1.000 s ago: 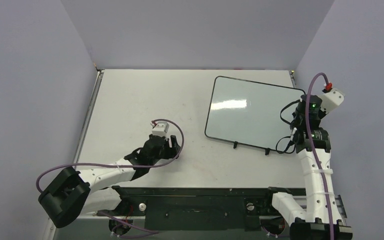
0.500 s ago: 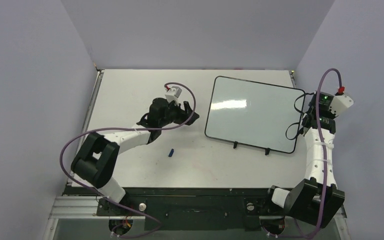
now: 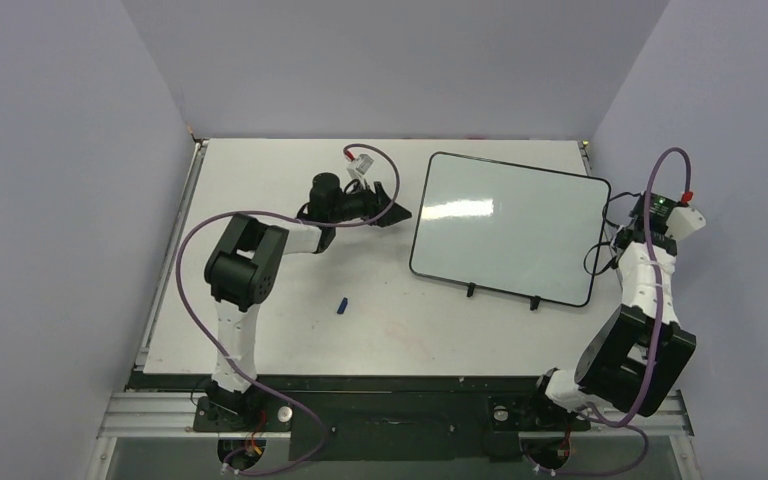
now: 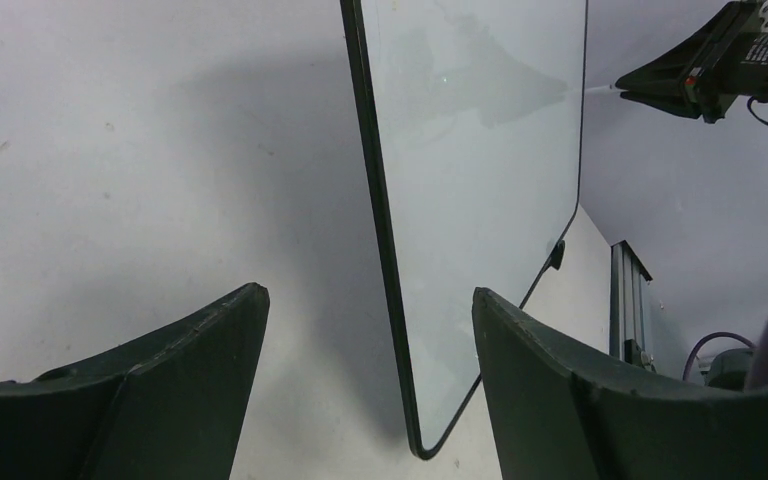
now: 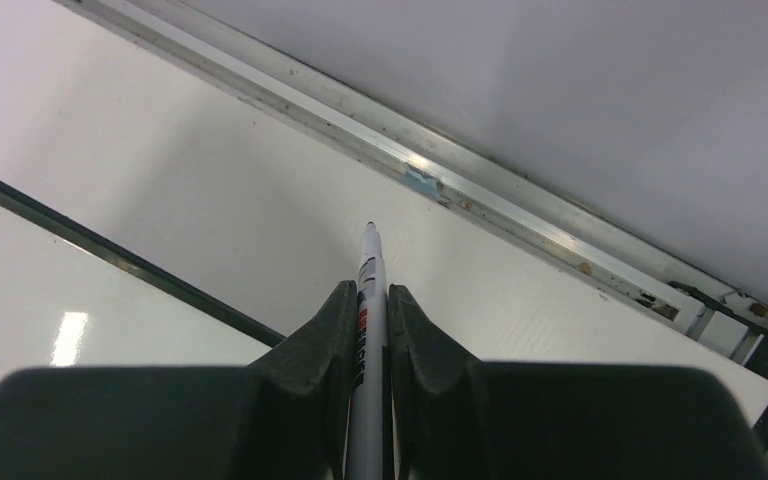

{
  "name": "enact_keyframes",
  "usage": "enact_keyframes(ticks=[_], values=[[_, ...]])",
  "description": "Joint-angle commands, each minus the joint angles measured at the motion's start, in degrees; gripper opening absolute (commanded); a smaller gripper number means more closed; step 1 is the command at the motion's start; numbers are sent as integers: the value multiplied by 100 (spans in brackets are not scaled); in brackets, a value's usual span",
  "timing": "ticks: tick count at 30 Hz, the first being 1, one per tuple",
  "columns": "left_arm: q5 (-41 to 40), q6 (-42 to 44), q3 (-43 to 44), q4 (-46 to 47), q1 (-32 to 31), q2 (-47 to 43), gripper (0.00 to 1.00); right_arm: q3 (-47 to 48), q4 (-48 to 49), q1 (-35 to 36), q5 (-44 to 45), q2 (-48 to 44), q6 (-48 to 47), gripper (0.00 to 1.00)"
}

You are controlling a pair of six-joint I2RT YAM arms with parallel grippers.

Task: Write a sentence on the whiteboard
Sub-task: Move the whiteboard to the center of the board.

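The whiteboard (image 3: 505, 230) sits tilted on the desk (image 3: 270, 200), right of centre, its glossy face blank. I judge it light, thin, stiff and slick, likely to skate under pen pressure, so its black frame is the place to pin it. My left claw (image 4: 365, 300) gapes wide, empty, just beside the board's left edge. My right claw (image 5: 370, 295) is clamped on the marker (image 5: 370, 255), just off the right edge. That side is cramped by the wall, while the left is roomy apart from a small blue piece (image 3: 342, 305).
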Motion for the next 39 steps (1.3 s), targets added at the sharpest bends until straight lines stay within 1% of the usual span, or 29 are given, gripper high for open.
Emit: enact_keyframes(ticks=[1,8,13,18,24,26,28,29,30,31,34,39], values=[[613,-363,671,770,28,475,71,-57,426,-138,-247,84,97,0],[902,-924,1292,1159,-48,1065,68,-72,589,-184,-919,353,108,0],[975,-1031,1623,1119,-155,1366,66,-71,726,-200,-1319,605,99,0],[968,-1148,1730,1199,-238,1473,60,-93,849,-203,-1876,753,137,0],[1010,-1359,1744,1439,-338,1530,45,-169,888,-111,-2096,782,156,0],[1002,-1361,1688,1462,-353,1484,37,-194,878,-66,-2138,786,154,0],[974,-1342,1549,1502,-345,1418,24,-235,875,-17,-2160,752,162,0],[981,-1336,1519,1519,-342,1391,21,-260,868,28,-2162,744,162,0],[979,-1327,1446,1549,-333,1344,15,-278,867,45,-2171,713,163,0],[979,-1320,1411,1555,-327,1318,13,-302,862,96,-2171,702,167,0],[962,-1277,1185,1621,-282,1183,0,-401,855,217,-2159,646,178,0],[939,-1105,692,1650,-149,802,0,-526,860,571,-2051,581,238,0]])
